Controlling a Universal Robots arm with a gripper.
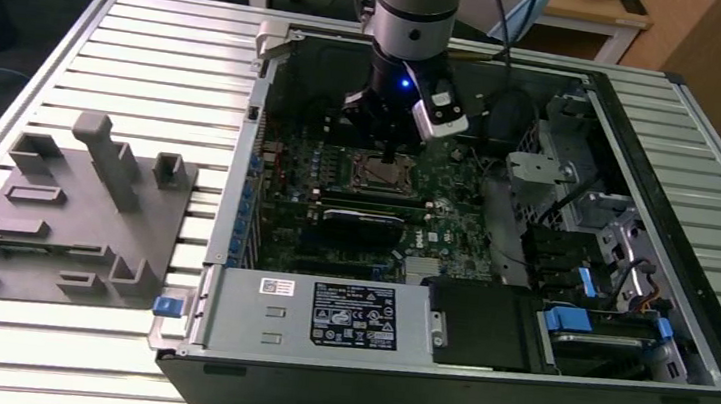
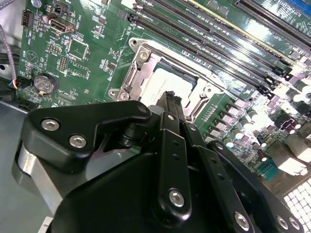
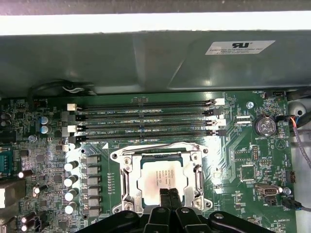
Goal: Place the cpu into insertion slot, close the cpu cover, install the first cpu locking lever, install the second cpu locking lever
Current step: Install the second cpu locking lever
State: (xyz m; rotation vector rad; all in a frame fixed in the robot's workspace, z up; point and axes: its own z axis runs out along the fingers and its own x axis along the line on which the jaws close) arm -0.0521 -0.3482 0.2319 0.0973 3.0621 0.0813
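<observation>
The cpu [image 3: 156, 178], a silvery-grey square chip, lies flat in its socket on the green motherboard [image 3: 243, 145]. The cpu cover [image 3: 127, 179], a shiny metal frame, lies down around the chip, which shows through its window. My gripper [image 3: 169, 195] hangs over the chip's edge with its two black fingers pressed together and nothing between them. In the second wrist view the fingertips [image 2: 170, 98] stand just over the cpu [image 2: 163, 86], inside the cover [image 2: 138, 60]. In the exterior view the gripper [image 1: 393, 155] points straight down at the socket [image 1: 375, 173]. I cannot tell whether the tips touch the chip.
Memory slots [image 3: 146, 119] run beside the socket, with capacitors [image 3: 72, 180] on the other side. A black card [image 1: 361, 224], the white-labelled power supply [image 1: 322, 314] and blue-tabbed drive bays [image 1: 589, 322] sit in the open case. A grey fixture block [image 1: 78, 213] stands on the slatted table at the exterior view's left.
</observation>
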